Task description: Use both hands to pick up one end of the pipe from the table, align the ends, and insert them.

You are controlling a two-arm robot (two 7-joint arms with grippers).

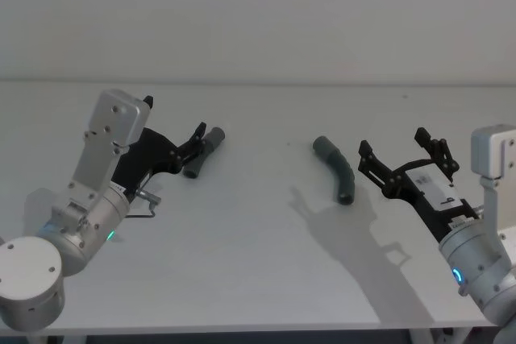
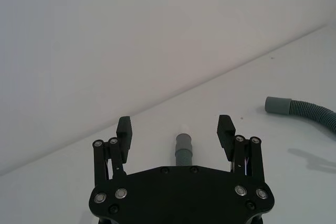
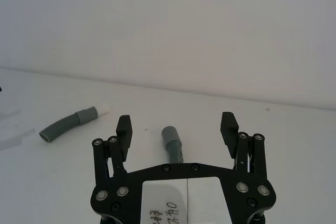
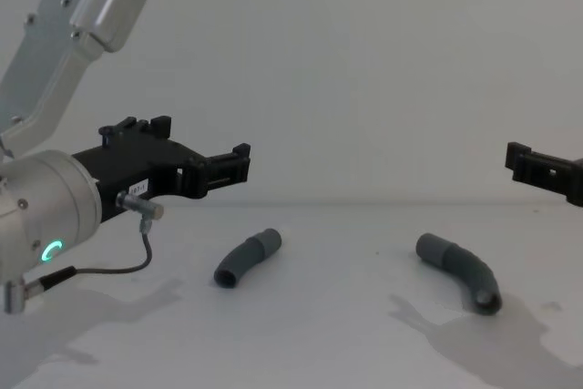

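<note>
Two pieces of pipe lie flat on the table (image 1: 258, 271), well apart; take the longer elbow piece (image 1: 337, 168) as our marker, its wider grey collar (image 1: 322, 147) at the far end. Just right of the elbow piece hangs the right gripper (image 1: 392, 141), fingers (image 3: 124, 129) spread wide with nothing between them; from its wrist camera the collar sits lined up in the gap, lower down and untouched. Well to the left of the elbow piece rests the short piece (image 1: 201, 153), its whitish tip (image 3: 103, 109) on the end nearer the elbow piece. Over there too is the left gripper (image 2: 175, 127), jaws wide apart and empty; in the chest view it is raised above the short piece, clear of the table; from its wrist camera the short piece runs up the middle between the fingers, not touched.
</note>
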